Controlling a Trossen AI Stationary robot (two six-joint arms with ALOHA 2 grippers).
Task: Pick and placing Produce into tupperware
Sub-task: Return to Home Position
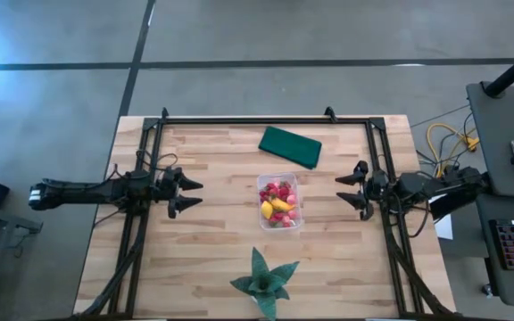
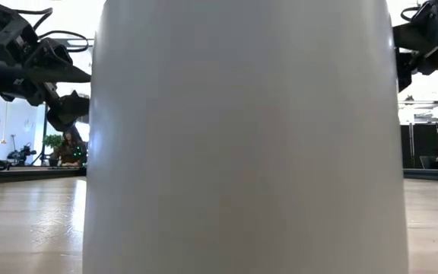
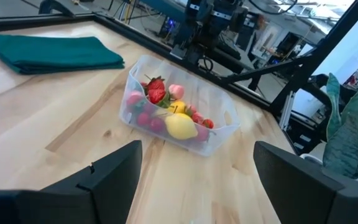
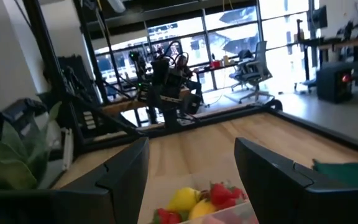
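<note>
The clear tupperware (image 1: 279, 201) sits mid-table and holds the produce (image 1: 277, 203): red and pink berries, a yellow banana and a yellow lemon-like piece. In the left wrist view the tub (image 3: 178, 106) shows strawberries and the lemon piece (image 3: 180, 125) inside. The right wrist view catches the tub's fruit (image 4: 199, 207) at its lower edge. My left gripper (image 1: 194, 193) hovers open to the tub's left, empty. My right gripper (image 1: 341, 191) hovers open to the tub's right, empty.
A folded dark green cloth (image 1: 290, 146) lies beyond the tub toward the far edge. A green star-shaped leafy object (image 1: 263, 279) stands at the near edge. A pale object (image 2: 242, 137) fills most of the low view. Black frame rails (image 1: 266, 119) border the table.
</note>
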